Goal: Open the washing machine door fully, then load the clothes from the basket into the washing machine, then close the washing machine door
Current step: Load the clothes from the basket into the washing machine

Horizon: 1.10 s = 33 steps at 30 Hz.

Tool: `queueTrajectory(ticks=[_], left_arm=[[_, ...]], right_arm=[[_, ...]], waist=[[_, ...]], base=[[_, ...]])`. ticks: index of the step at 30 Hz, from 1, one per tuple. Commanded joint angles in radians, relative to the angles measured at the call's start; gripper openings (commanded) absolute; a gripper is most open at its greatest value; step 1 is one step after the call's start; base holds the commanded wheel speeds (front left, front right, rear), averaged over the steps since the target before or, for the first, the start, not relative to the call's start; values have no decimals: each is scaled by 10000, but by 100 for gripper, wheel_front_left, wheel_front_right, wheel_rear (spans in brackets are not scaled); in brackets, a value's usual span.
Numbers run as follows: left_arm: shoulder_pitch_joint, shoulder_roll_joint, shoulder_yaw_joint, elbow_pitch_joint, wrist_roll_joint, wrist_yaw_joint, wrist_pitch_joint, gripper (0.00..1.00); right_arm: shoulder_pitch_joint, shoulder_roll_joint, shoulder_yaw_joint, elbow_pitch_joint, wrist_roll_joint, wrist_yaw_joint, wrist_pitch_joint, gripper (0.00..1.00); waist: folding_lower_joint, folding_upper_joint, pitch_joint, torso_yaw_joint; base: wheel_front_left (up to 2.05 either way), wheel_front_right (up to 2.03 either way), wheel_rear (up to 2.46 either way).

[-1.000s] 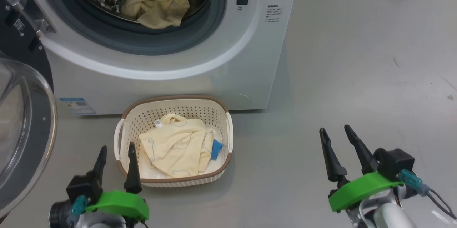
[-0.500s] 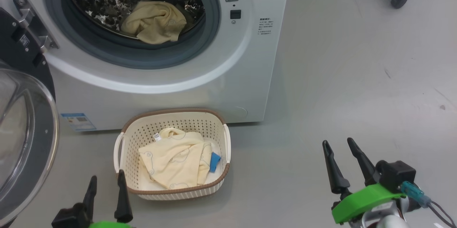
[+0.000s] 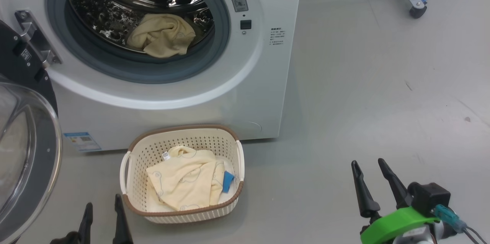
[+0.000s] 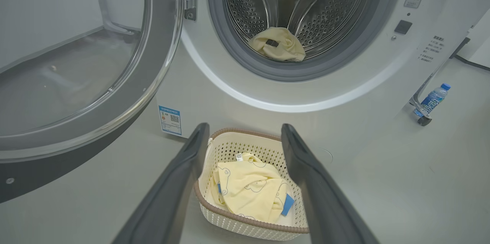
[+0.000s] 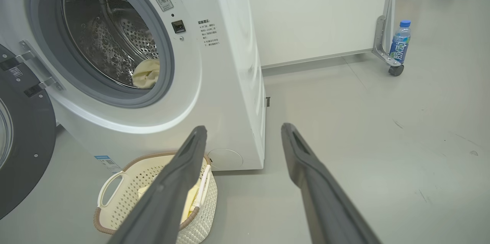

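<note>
Beside the basket [image 3: 183, 126], left gripper [image 3: 102, 200] hovers, jaws apart.

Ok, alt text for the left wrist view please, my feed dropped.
The open left gripper points at a cream basket holding pale-yellow clothes, on the floor before the washing machine. Its door stands open at the view's left; another yellow garment lies in the steel drum.

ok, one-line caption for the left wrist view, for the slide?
Open left gripper facing the basket of clothes; washing machine door open, one garment in the drum.
</note>
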Motion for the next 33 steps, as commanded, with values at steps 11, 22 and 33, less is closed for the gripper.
queueTrajectory(ticks=[11, 22, 33], left_arm=[[72, 78, 450, -462, -105, 98, -111, 100], [86, 78, 482, -521, -170, 125, -111, 100], [184, 78, 441, -479, -184, 88, -111, 100]], right_arm=[[-122, -88, 118, -380, -125, 16, -95, 100], [-87, -88, 195, -372, -147, 16, -95, 100], [-66, -234, 325, -316, -150, 16, -95, 100]], waist=[[0, 0, -146, 32], [0, 0, -226, 103], [0, 0, -420, 131]], base=[[0, 0, 0], [0, 0, 0], [0, 0, 0]])
